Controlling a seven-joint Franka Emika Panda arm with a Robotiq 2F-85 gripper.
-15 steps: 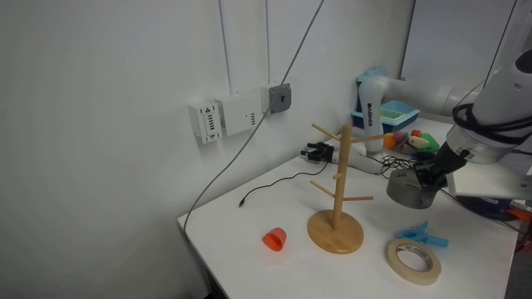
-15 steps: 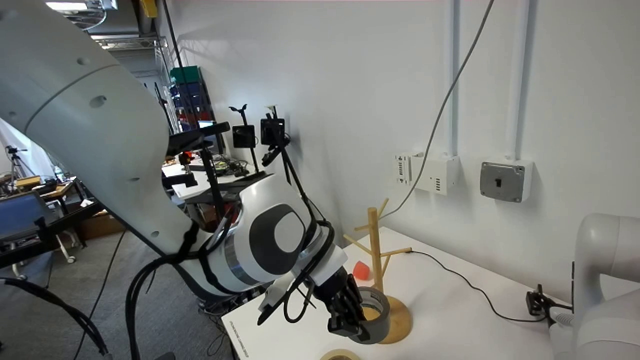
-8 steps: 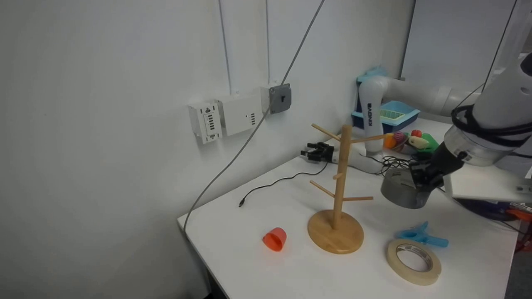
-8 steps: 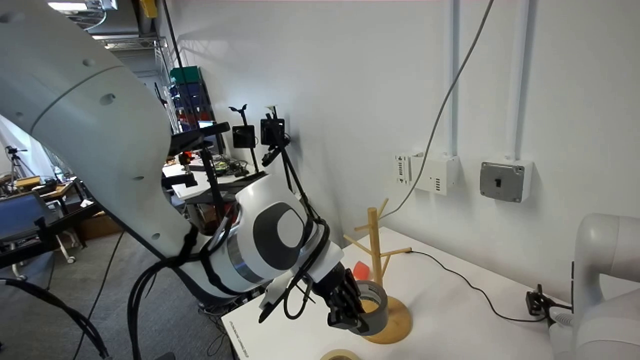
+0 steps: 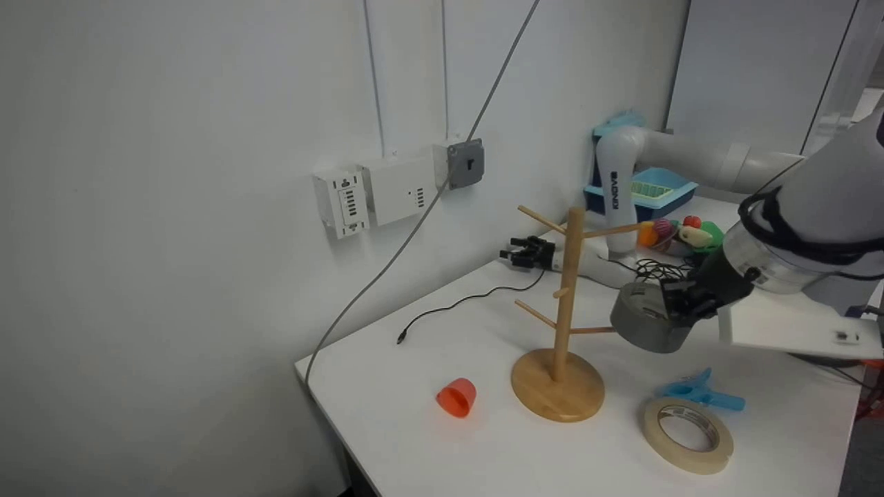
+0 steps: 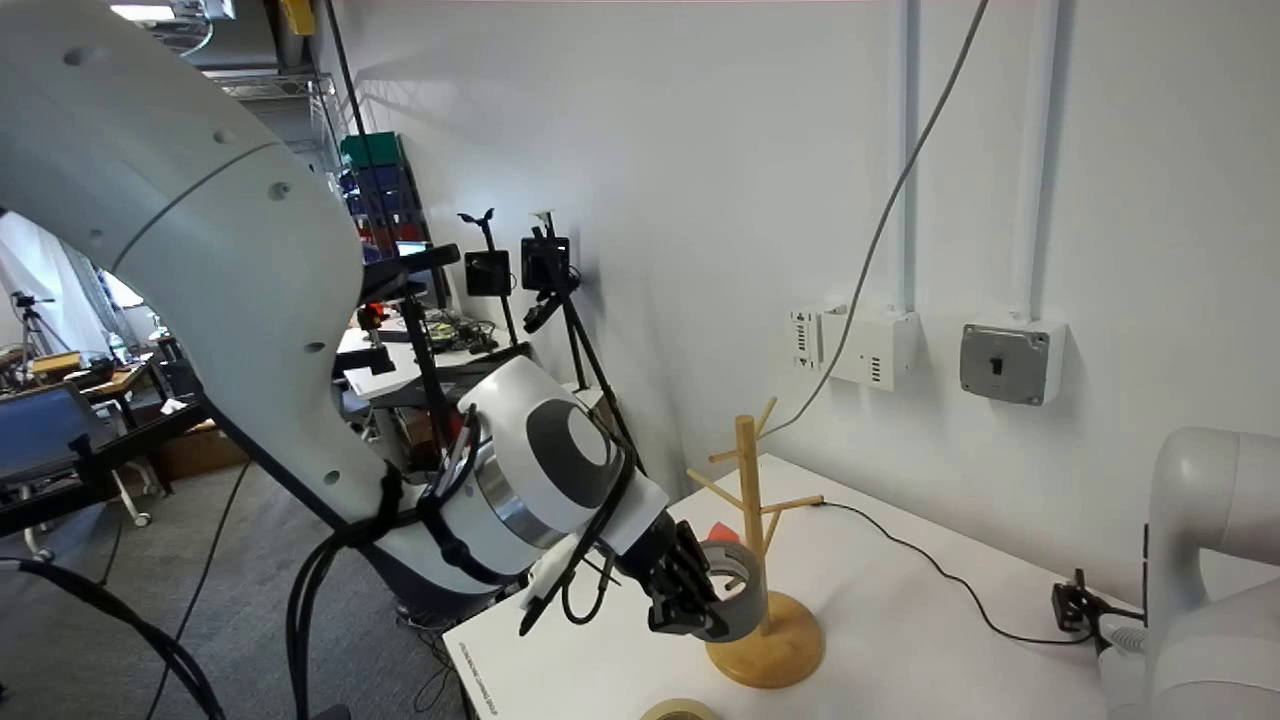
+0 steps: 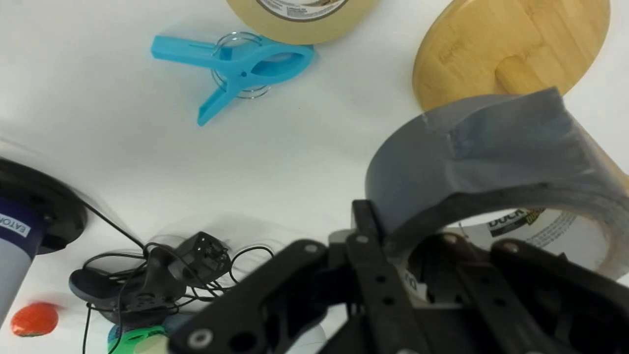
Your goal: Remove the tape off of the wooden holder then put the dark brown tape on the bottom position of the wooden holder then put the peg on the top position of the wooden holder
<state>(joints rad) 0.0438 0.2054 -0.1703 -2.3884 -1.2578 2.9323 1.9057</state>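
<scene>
Pincer tight on grey duct tape; aloft

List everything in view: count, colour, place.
Table: 1, white, along the wall
Duct tape: 1, greyish, gripped midair
Wooden holder: 1, pale wood, on table
Peg: 1, light blue, on table
Tape: 1, beige, beside peg
Cup-like piece: 1, orange, on table
Cables: several, black or grey, table and wall
KINOVA arm: 1, grey, near wall
Tubs: count unclear, blue, near wall
Food-like pieces: several, mixed, near tubs
Boxes: 3, white and grey, on wall
Background gear: uncounted, mixed, beyond table
Gripper: 1, black, clamping grey duct tape
Robot arm: 1, white, over table
</scene>
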